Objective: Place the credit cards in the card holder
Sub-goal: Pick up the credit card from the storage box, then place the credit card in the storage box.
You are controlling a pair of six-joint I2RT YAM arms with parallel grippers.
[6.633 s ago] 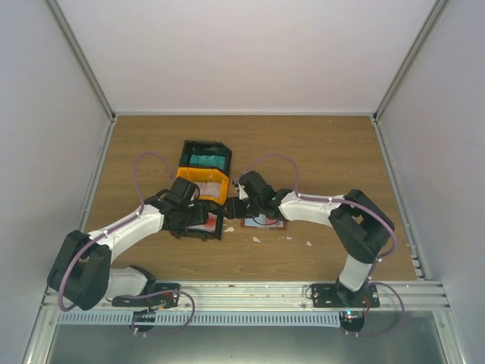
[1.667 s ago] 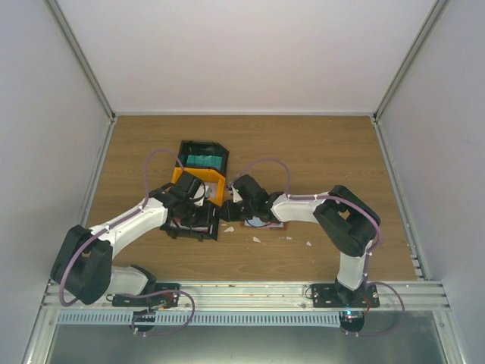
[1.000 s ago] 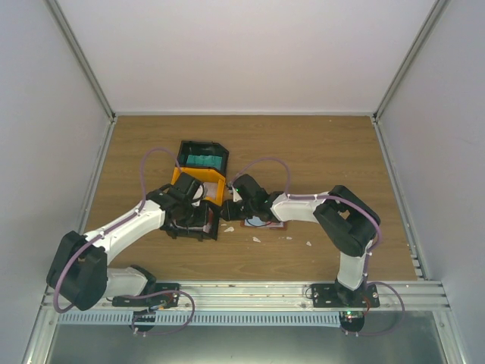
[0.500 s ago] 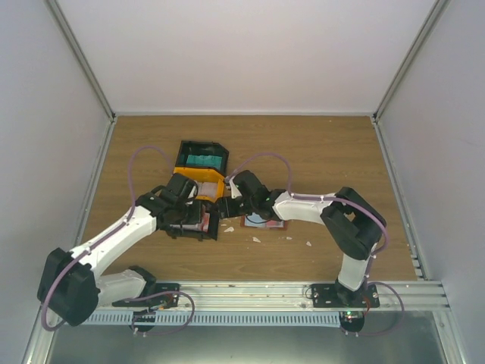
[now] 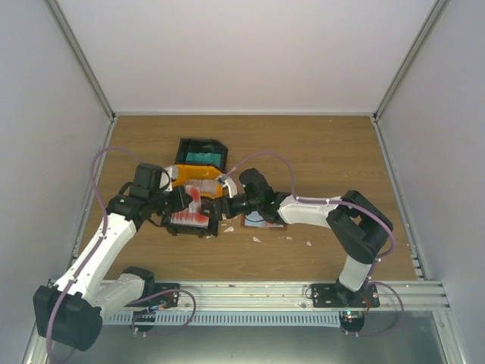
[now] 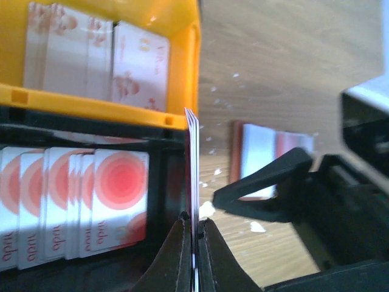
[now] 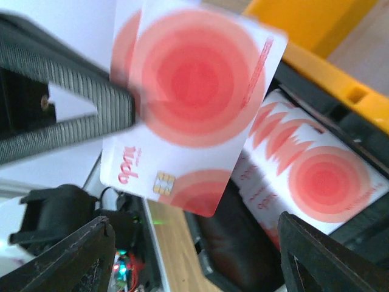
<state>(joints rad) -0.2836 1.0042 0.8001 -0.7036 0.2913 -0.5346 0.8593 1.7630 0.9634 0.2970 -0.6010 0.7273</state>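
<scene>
The left gripper (image 6: 192,234) is clenched on 2 red-and-white credit cards (image 7: 194,109), held over the black bin (image 6: 159,201). The right gripper (image 7: 194,228) is released beside them. The card holder (image 6: 261,155) lies on the table (image 5: 303,152), right of the bin.

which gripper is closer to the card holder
Right. The right gripper, open, sits just left of the card holder; the left gripper, shut on a red-and-white card, is farther left over the black bin.

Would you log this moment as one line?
left tool shut on red-and-white cards | right tool open | card holder on table
</scene>
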